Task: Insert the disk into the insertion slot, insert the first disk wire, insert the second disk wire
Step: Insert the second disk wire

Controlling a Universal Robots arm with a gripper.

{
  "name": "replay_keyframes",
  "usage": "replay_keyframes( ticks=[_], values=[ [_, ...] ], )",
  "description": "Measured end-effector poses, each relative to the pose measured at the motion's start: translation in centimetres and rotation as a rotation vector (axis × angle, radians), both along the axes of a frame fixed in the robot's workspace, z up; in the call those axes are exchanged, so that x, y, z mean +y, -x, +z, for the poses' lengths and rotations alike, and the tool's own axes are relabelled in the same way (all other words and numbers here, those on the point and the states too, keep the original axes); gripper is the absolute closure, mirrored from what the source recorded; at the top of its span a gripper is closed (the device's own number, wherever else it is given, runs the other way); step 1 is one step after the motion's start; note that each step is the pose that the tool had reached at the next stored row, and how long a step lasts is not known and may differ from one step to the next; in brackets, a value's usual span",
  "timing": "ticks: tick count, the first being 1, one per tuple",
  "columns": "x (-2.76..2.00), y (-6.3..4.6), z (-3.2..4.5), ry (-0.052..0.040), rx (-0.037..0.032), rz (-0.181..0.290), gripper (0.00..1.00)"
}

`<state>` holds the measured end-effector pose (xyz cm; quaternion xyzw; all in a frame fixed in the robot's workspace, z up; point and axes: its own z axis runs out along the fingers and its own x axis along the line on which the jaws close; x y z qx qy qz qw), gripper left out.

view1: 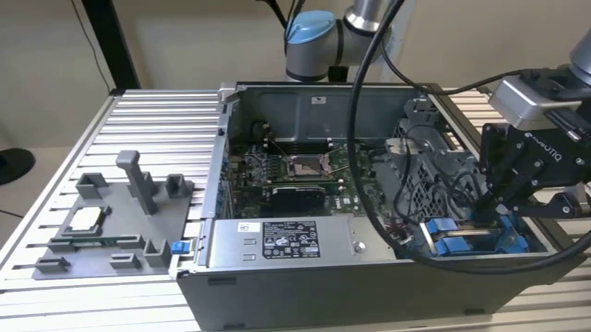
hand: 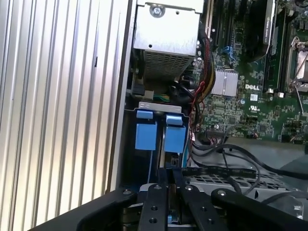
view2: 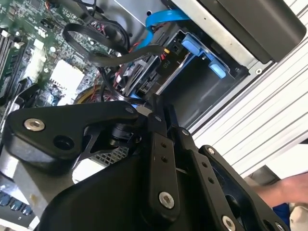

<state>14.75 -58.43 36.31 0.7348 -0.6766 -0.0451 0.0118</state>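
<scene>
Closest in both wrist views, the black two-fingered gripper [hand: 169, 179] has its fingers drawn narrowly together, pinching the end of a black disk wire, which is mostly hidden. Directly beyond its tips lies the grey metal insertion slot with blue plastic tabs [hand: 159, 137], long axis running away from the gripper. Farther off sits the green circuit board [hand: 250, 101].
</scene>
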Motion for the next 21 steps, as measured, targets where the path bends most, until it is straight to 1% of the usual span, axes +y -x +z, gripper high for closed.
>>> replay_keyframes(
  ticks=[2, 4, 14, 18, 20, 21],
  values=[
    [-0.19, 0.0, -0.28, -0.0002, 0.0, 0.0, 1.0],
    [-0.27, -0.01, -0.39, -0.0001, 0.0, 0.0, 1.0],
    [-0.28, -0.01, -0.41, 0.0001, 0.0, 0.0, 1.0],
    [-0.27, -0.02, -0.64, -0.0007, -0.001, 0.0, 1.0],
    [-0.27, -0.02, -0.75, -0.0058, -0.0021, 0.0, 1.0],
    [-0.27, -0.01, -0.77, -0.0114, -0.0042, 0.0, 1.0]
  ],
)
